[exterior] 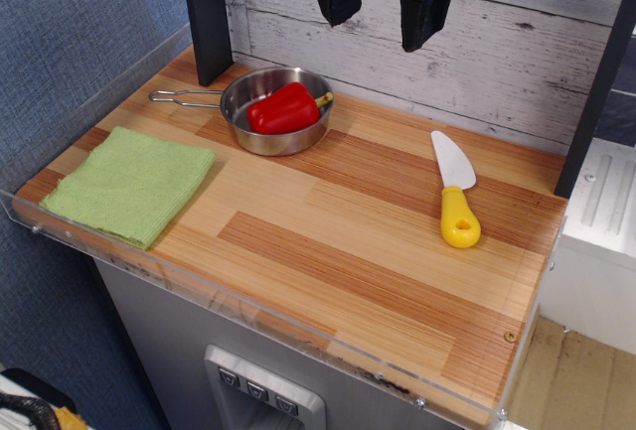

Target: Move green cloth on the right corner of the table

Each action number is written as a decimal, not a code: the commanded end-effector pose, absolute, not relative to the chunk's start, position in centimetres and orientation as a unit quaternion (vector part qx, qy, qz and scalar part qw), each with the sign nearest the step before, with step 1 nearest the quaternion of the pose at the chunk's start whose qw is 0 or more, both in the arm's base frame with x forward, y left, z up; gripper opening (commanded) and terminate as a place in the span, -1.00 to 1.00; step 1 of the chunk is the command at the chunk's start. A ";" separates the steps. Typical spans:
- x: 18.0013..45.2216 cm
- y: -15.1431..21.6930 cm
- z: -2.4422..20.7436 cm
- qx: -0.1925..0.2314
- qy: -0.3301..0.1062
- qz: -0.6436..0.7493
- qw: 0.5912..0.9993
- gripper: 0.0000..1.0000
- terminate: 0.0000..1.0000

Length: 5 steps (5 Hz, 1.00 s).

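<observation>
The green cloth lies folded flat at the front left corner of the table, its edge close to the clear rim. My gripper hangs high at the top of the view, above the back of the table. Its two black fingers are spread apart with nothing between them. It is far from the cloth, up and to the right of it.
A steel pan with a red bell pepper in it stands at the back left, handle pointing left. A toy knife with a yellow handle lies at the right. A black post stands behind the pan.
</observation>
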State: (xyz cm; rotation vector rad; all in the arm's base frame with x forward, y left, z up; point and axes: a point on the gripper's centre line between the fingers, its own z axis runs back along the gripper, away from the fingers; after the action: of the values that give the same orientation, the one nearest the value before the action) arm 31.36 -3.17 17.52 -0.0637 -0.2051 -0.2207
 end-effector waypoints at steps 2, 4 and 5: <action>29.7 1.6 16.7 -0.024 -0.095 -0.109 0.989 1.00 -1.00; 27.9 9.1 15.7 -0.012 -0.090 -0.110 0.990 1.00 -1.00; 26.2 12.2 14.8 0.006 -0.088 -0.096 0.991 1.00 -1.00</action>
State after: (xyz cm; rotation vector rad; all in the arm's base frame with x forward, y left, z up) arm 26.09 12.18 12.73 -0.0101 -0.1205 -0.1798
